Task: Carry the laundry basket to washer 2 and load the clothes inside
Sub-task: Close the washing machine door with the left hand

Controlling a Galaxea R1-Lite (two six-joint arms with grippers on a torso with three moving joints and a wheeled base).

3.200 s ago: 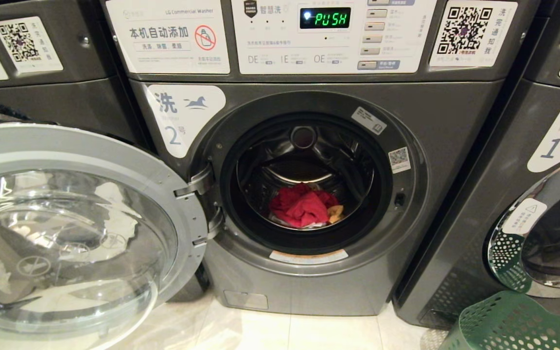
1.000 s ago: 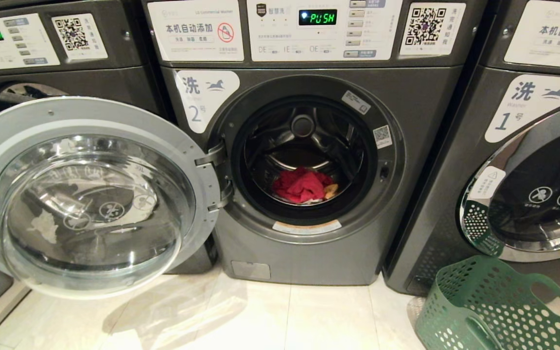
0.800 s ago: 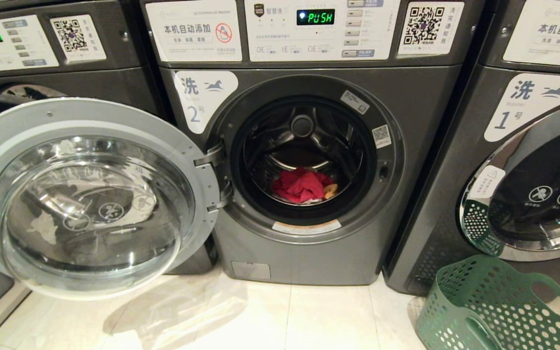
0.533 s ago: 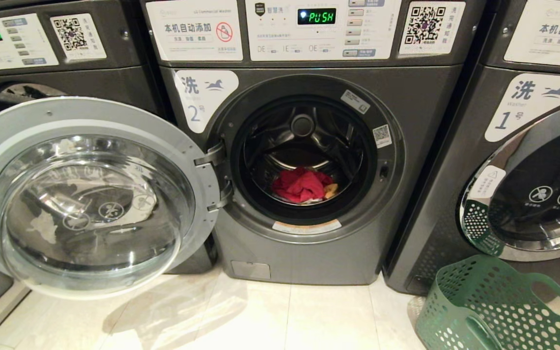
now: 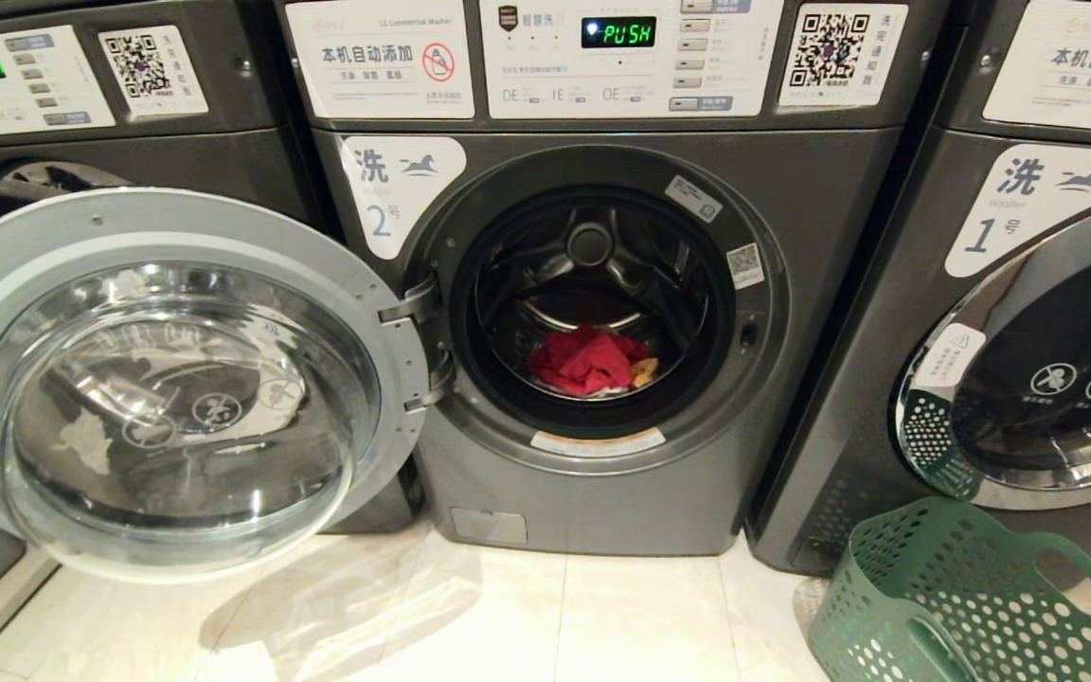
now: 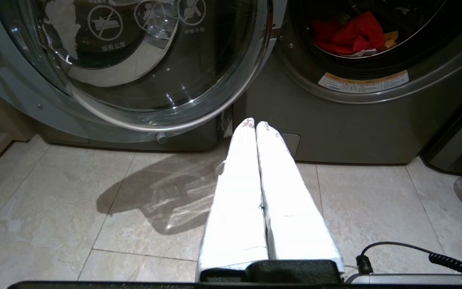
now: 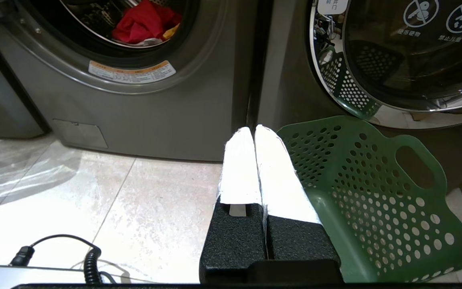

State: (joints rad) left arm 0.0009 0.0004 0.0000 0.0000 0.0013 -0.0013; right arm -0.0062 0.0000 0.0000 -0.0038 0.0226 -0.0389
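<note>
Nothing shifts across the last second; compared with a few seconds back, the whole head view has pulled away and widened, so the camera moved, not the machines. Washer 2 now sits centred, door swung wide to the robot's left, red clothes already lying in the drum. Laundry basket stands on the floor tiles at lower right, in front of washer 1, and looks empty from what shows. Judgement: loading looks done, robot backed off. Left end effector is closed, empty, low over the floor, pointing at the base of washer 2. Right end effector is closed, empty, just beside the basket rim.
</note>
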